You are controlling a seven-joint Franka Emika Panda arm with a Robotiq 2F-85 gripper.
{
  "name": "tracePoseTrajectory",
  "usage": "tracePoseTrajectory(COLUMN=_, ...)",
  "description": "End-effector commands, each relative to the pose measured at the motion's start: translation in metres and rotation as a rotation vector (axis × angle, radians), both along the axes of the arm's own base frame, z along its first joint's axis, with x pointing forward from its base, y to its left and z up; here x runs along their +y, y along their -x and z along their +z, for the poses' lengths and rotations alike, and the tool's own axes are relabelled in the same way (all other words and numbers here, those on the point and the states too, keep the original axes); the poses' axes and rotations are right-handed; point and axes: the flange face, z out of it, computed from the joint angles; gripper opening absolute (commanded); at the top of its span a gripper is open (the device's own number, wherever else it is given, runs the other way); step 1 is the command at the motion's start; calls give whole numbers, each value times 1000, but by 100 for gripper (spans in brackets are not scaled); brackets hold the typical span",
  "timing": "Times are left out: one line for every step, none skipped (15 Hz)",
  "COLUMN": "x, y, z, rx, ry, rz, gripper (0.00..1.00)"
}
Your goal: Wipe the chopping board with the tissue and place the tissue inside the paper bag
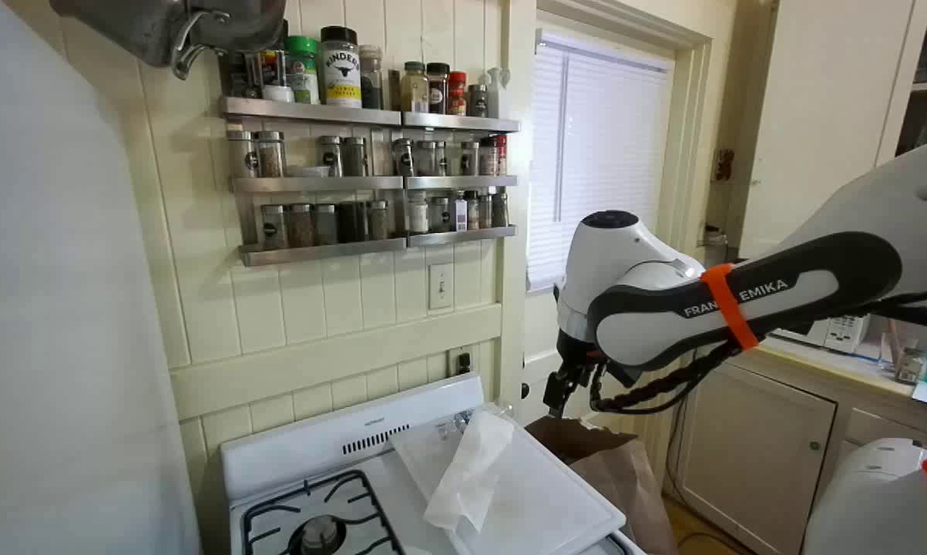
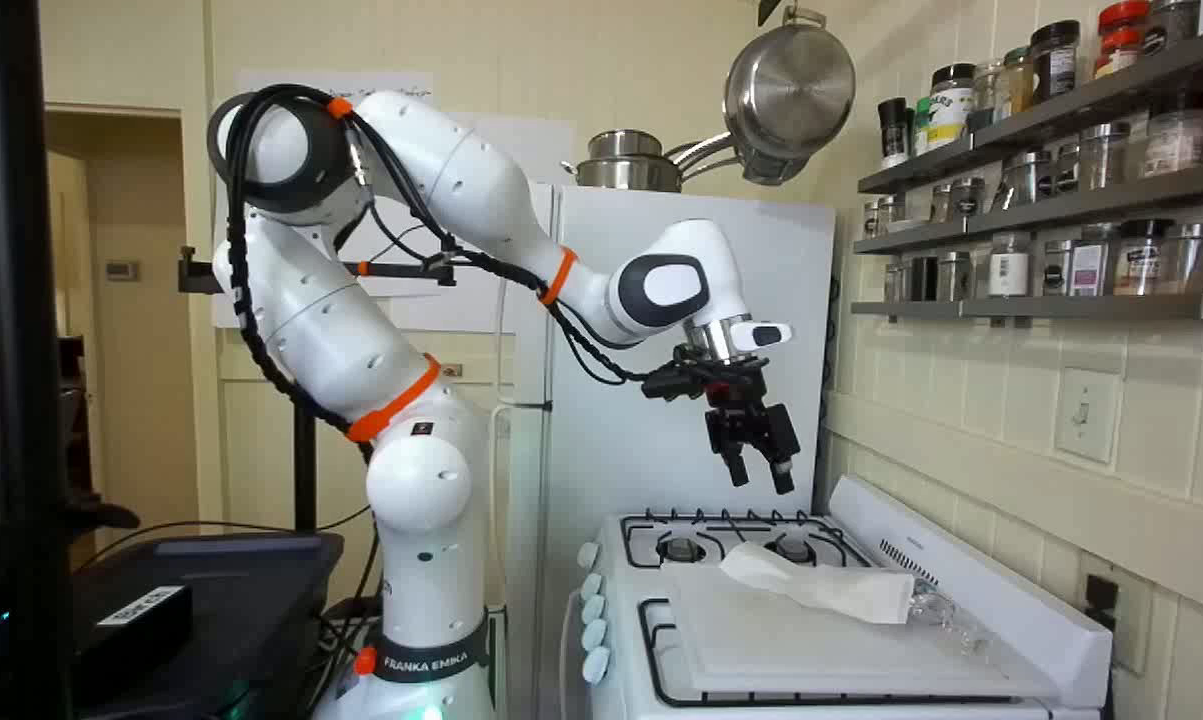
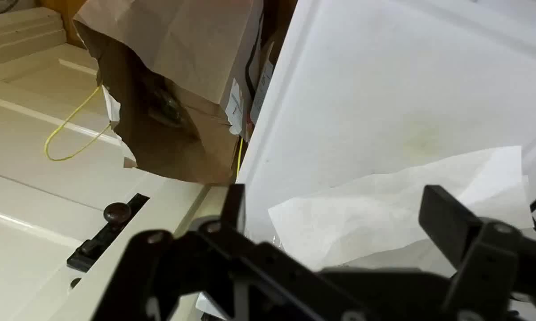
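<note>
Its fingers [image 3: 446, 223] spread wide and empty, the gripper [image 2: 761, 485] hangs higher than the chopping board [image 3: 361, 93], apparently set to fetch the tissue [image 3: 374, 216] lying on that board, so the next move calls for descending to pinch it, the paper bag [image 3: 187, 49], beside the board, coming last.

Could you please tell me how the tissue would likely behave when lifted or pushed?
The tissue looks thin and creased, so it will probably hang limp. Lying loose across the chopping board, it would likely slide or bunch up if pushed.
</note>
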Motion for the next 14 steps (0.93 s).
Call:
tracePoseTrajectory(x=0, y=1, z=-3, rx=8, ry=0, rz=-1, gripper=100)
tracePoseTrajectory(x=0, y=2, z=-7, rx=17, ry=0, rz=-1, gripper=100)
tracePoseTrajectory(x=0, y=3, z=-9, rx=23, ry=0, rz=-1, gripper=100)
tracePoseTrajectory(x=0, y=3, z=-10, rx=25, ry=0, rz=-1, gripper=100)
tracePoseTrajectory(x=0, y=3, z=-11, rx=26, ry=0, rz=-1, gripper=100)
tracePoseTrajectory(x=0, y=3, z=-11, rx=26, ry=0, rz=-1, gripper=100)
tracePoseTrajectory(x=0, y=3, z=-11, rx=26, ry=0, rz=-1, gripper=100)
tracePoseTrajectory(x=0, y=3, z=-11, rx=26, ry=0, rz=-1, gripper=100)
tracePoseTrajectory(x=0, y=3, z=-11, rx=26, ry=0, rz=-1, gripper=100)
tracePoseTrajectory(x=0, y=3, z=-11, rx=26, ry=0, rz=-1, gripper=100)
tracePoseTrajectory(x=0, y=3, z=-11, rx=26, ry=0, rz=-1, gripper=100)
tracePoseTrajectory(x=0, y=3, z=-11, rx=26, ry=0, rz=-1, gripper=100)
tracePoseTrajectory(x=0, y=3, z=-11, rx=26, ry=0, rz=-1, gripper=100)
tracePoseTrajectory(x=0, y=3, z=-11, rx=26, ry=0, rz=-1, gripper=100)
